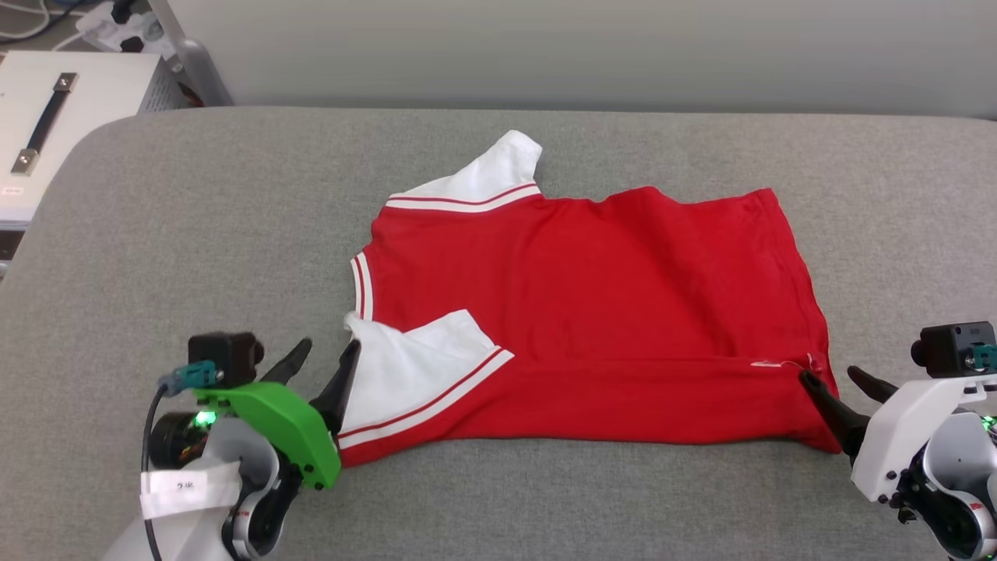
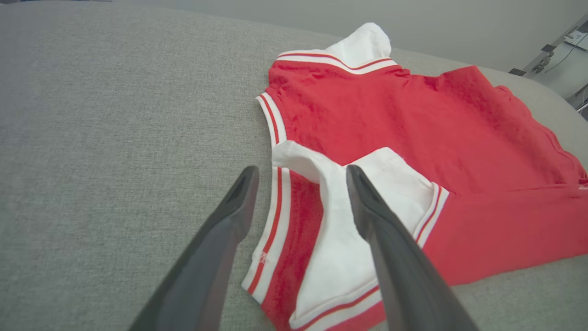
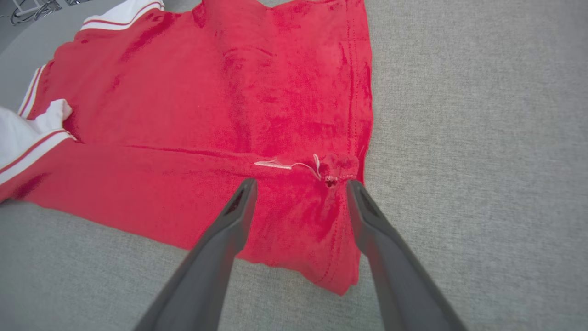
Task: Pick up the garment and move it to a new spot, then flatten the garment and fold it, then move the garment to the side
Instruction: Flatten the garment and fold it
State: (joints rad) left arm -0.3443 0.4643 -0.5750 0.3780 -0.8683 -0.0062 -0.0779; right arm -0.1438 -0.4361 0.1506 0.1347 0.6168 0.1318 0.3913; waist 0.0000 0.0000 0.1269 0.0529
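Where it lies, the garment [image 1: 592, 296] — folded — is flat.

This looks like a robotics lab or test room, not a home. A grey fabric-covered work surface [image 1: 195, 234] with rounded corners spans the frame below a bare pale wall [image 1: 592, 47]. At the upper left are a white equipment case [image 1: 86, 93] with a black strap handle [image 1: 45, 123], a power strip [image 1: 117, 27] and loose cables [image 1: 27, 23].

Left gripper [image 1: 330, 345]: 2 dark fingers [image 1: 336, 389], green cover [image 1: 280, 425], teal plug [image 1: 195, 375], black cable [image 1: 146, 440], white label [image 1: 187, 489]. Right gripper [image 1: 828, 374]: white cover [image 1: 896, 436].
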